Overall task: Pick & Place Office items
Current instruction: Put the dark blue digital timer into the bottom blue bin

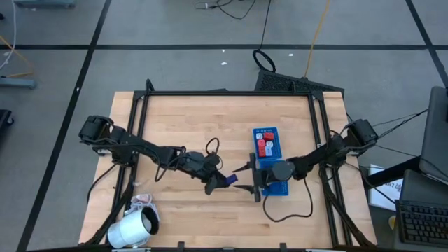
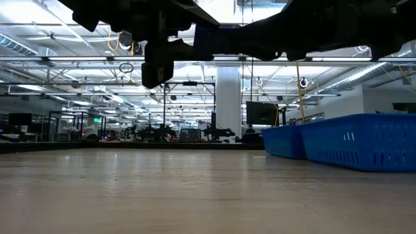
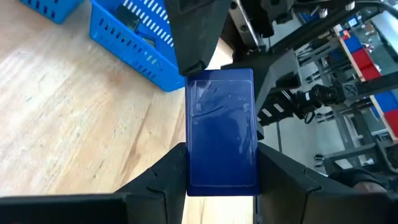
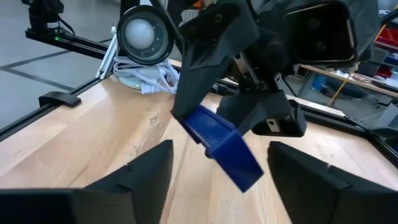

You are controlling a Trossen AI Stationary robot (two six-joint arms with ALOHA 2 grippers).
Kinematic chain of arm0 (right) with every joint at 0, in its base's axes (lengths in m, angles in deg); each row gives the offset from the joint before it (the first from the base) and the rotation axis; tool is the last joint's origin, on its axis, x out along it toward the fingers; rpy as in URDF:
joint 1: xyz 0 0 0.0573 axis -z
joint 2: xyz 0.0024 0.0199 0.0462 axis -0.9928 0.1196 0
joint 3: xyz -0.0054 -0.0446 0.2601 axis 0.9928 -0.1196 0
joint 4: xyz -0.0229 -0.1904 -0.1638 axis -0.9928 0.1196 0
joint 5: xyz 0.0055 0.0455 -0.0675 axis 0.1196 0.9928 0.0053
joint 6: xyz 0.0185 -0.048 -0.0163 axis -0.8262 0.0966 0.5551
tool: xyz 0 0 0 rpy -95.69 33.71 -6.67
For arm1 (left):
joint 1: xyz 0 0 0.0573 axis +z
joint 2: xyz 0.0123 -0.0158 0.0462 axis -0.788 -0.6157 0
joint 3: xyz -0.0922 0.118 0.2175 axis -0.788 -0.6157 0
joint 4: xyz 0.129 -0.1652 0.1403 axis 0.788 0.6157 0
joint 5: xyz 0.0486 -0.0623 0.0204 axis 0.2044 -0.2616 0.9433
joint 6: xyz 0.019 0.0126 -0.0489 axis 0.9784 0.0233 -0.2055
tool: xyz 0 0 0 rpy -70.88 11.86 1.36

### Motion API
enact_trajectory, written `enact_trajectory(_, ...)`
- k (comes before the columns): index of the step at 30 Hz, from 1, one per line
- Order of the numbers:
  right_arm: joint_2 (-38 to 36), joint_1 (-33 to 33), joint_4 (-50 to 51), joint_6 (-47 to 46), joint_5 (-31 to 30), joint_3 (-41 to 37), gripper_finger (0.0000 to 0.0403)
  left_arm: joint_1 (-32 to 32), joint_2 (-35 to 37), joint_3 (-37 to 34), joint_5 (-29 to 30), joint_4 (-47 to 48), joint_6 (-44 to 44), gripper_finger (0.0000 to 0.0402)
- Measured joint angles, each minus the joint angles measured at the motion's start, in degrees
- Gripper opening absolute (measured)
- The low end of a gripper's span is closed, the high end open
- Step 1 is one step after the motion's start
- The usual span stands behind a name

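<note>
Both arms are meeting in mid-air near the table's middle, just left of the blue tray point(image 1: 269, 159). The left gripper point(image 3: 222, 163) is clamping a dark blue block point(image 3: 222, 130) between its two fingers, narrow gap, firm hold; the block is sticking out forward toward the other arm. The right gripper point(image 4: 214, 165) is standing open with its fingers spread either side of that same block point(image 4: 222, 146), not touching it as far as I can tell, so this is looking like a hand-over between arms that is either just finishing or about to begin. Cannot say which. In the overhead view the tray is already holding some pieces: red ones point(image 1: 264, 146) and a white one point(image 1: 271, 146) are sitting in the far compartments, so part of the sorting is done. The dark blue block is still in the air, not in the tray, so it is left to place. No other loose pieces are showing on the wood. A big white lamp point(image 1: 134, 228) is lying at the near left corner. No brand, label or writing is readable anywhere; the block's face is plain.
</note>
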Motion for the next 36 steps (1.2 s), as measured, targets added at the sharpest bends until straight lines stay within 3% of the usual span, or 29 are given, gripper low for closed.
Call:
enact_trajectory(8, -0.44, 0.0, 0.06, 2.18, 0.02, 0.02, 0.0141, -0.02, 0.0, 0.02, -0.09, 0.27, -0.06, 0.0158)
enact_trajectory(14, -0.44, 0.0, 0.52, 4.53, 0.06, 0.02, 0.0054, -0.06, 0.0, 0.02, -0.24, -0.11, 0.8, 0.0187)
enact_trajectory(21, -0.44, -0.02, 0.78, 3.64, 0.41, 0.02, 0.0049, 0.79, 0.02, 0.02, -2.45, -3.02, 4.83, 0.0211)
enact_trajectory(29, -0.44, 0.02, 1.65, 2.32, 0.03, 0.02, 0.0051, 5.49, 3.82, 0.04, -21.14, -3.24, 9.52, 0.0224)
enact_trajectory(36, -4.82, 0.0, 9.5, 0.3, -0.08, 0.0, 0.0051, 2.9, 12.43, 0.07, -17.45, 1.63, 24.39, 0.0225)
